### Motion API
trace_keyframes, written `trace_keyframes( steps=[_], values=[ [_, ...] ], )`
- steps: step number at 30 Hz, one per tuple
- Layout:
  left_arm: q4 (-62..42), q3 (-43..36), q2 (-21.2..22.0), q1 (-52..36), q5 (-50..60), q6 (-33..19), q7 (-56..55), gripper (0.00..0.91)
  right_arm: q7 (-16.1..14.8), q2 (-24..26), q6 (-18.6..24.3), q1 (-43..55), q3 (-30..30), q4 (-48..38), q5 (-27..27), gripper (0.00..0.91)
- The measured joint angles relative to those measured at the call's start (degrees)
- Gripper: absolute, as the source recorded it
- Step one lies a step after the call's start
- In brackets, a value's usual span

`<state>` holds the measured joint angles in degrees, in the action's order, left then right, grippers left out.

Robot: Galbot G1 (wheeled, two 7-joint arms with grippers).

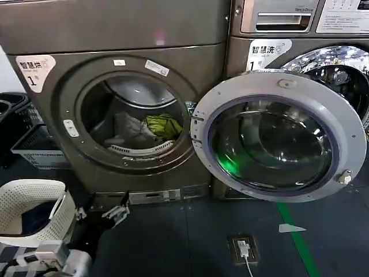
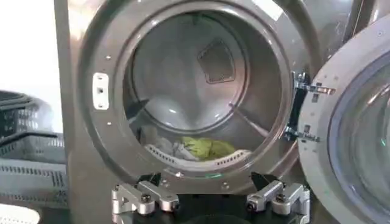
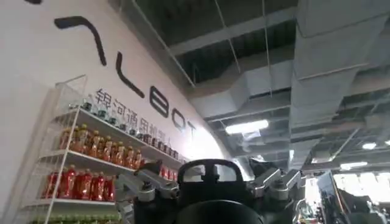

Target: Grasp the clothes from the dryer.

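Steel dryer (image 1: 63,104): door (image 1: 279,135) open
drum: yellow-green and grey clothes (image 1: 151,128) inside
left gripper (image 2: 210,199): spread, low before dryer
right gripper (image 3: 210,182): spread, aimed at ceiling

Grey-brown metal front-loading dryer (image 1: 115,86): stands upright on the dark floor, leftmost of two machines side by side. Round port open; brushed steel drum visible inside. White label with the numeral 1 on the upper left of the front panel. Circular door (image 1: 279,135) with pale grey rim and dark glass pane, swung fully open on the hinge at the port's right side.

Clothes, crumpled heap: a yellow-green garment (image 1: 163,125) to the right and pale grey-white fabric (image 1: 128,128) to the left, touching one another. They lie low in the drum, toward the front, just behind the port's lower lip. From the left wrist camera, the yellow-green piece (image 2: 207,147) rests behind the perforated lip.
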<state>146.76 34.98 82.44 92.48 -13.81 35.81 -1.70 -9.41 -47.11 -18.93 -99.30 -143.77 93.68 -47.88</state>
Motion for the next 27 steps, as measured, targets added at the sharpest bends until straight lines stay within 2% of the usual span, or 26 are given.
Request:
trace_keyframes(
  steps=[21, 27],
  values=[
    [0.4, 0.1, 0.1, -0.2, 0.7, -1.0, 1.2, 0.907, -0.3, -0.2, -0.7, -0.3, -0.5, 0.0, -1.2, 0.907],
    [-0.1, 0.1, 0.2, -0.6, 0.7, -1.4, 1.6, 0.907, -1.5, -0.9, -0.4, -0.5, -0.6, 1.1, -0.8, 0.907]
  ],
)
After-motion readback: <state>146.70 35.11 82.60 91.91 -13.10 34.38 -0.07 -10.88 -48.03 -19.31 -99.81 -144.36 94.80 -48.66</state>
